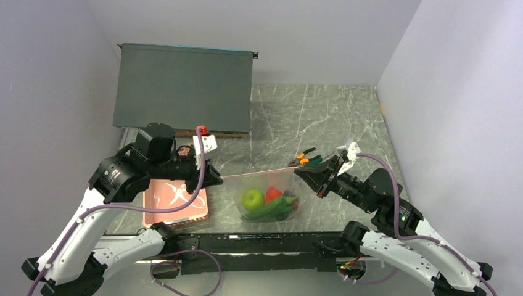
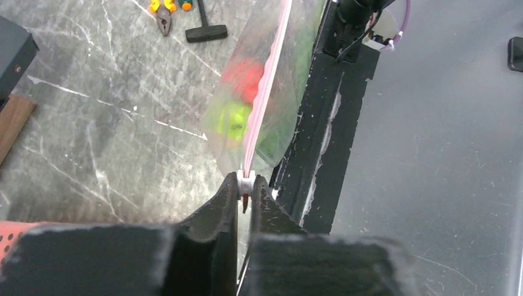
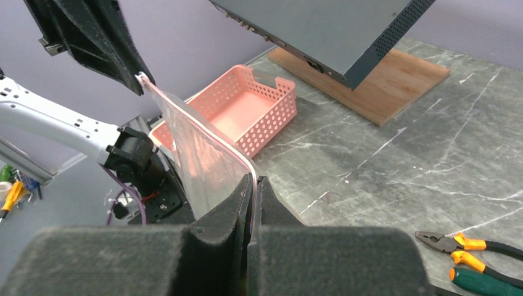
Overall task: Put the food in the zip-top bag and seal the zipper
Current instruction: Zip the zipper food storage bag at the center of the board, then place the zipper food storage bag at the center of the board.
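The clear zip-top bag [image 1: 269,196] hangs between my two grippers, held up off the table. Inside it are a green apple [image 1: 252,199], a red-orange fruit [image 1: 273,193] and long green pods [image 1: 274,210]. Its pink zipper strip [image 1: 259,174] runs taut along the top. My left gripper [image 1: 217,177] is shut on the white slider [image 2: 246,183] at the strip's left end. My right gripper [image 1: 303,174] is shut on the strip's right end [image 3: 253,180]. The bag's contents show blurred in the left wrist view [image 2: 247,92].
A pink slotted basket [image 1: 176,200] sits under my left arm, also in the right wrist view [image 3: 237,114]. Orange-and-black-handled pliers and a green-handled tool [image 1: 306,157] lie behind the right gripper. A dark box on a wooden board [image 1: 185,86] stands at the back left.
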{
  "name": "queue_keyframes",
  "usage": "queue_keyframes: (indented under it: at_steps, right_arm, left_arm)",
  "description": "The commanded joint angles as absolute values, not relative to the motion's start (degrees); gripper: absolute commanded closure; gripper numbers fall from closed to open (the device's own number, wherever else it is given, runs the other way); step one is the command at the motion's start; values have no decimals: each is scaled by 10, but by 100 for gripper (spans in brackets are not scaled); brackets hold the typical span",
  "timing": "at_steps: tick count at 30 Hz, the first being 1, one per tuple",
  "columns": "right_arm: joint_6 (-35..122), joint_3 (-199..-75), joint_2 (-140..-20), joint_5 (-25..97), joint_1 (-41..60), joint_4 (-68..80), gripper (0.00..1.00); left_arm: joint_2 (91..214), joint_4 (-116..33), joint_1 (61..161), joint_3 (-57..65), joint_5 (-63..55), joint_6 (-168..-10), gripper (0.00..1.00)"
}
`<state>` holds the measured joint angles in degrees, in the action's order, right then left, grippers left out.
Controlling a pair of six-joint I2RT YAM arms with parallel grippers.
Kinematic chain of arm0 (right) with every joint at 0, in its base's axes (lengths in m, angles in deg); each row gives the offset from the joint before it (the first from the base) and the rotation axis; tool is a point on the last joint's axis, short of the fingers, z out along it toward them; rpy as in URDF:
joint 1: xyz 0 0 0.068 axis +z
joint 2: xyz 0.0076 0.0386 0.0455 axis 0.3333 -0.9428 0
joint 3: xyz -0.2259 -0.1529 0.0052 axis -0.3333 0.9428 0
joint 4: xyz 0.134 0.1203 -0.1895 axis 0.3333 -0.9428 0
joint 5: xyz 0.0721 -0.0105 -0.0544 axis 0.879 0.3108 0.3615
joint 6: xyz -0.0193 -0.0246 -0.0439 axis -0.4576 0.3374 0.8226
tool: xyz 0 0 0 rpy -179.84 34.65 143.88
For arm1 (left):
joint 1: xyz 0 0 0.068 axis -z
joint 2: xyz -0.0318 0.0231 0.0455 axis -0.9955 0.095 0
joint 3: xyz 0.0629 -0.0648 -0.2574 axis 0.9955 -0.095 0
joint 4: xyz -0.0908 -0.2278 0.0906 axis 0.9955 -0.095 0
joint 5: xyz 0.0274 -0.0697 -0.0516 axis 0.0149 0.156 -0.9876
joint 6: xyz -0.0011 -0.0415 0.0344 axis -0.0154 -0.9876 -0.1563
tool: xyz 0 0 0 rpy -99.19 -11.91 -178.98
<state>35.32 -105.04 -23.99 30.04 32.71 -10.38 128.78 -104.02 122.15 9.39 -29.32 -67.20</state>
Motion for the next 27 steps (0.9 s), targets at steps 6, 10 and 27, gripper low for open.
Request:
queue_keyframes:
  at_steps: [6,10,27]
  right_arm:
    - [382,-1013,-239,412,319,24,100]
    - [398,-961,-215,610,318,110,100]
    - [367,-911,-272,697,320,166,100]
  left_arm:
    - [1260,-1016,1212,108,-239,-761,29]
    - [1208,-969,1213,91,-204,-823,23]
    - [1004,-848,1212,0,-133,-978,19]
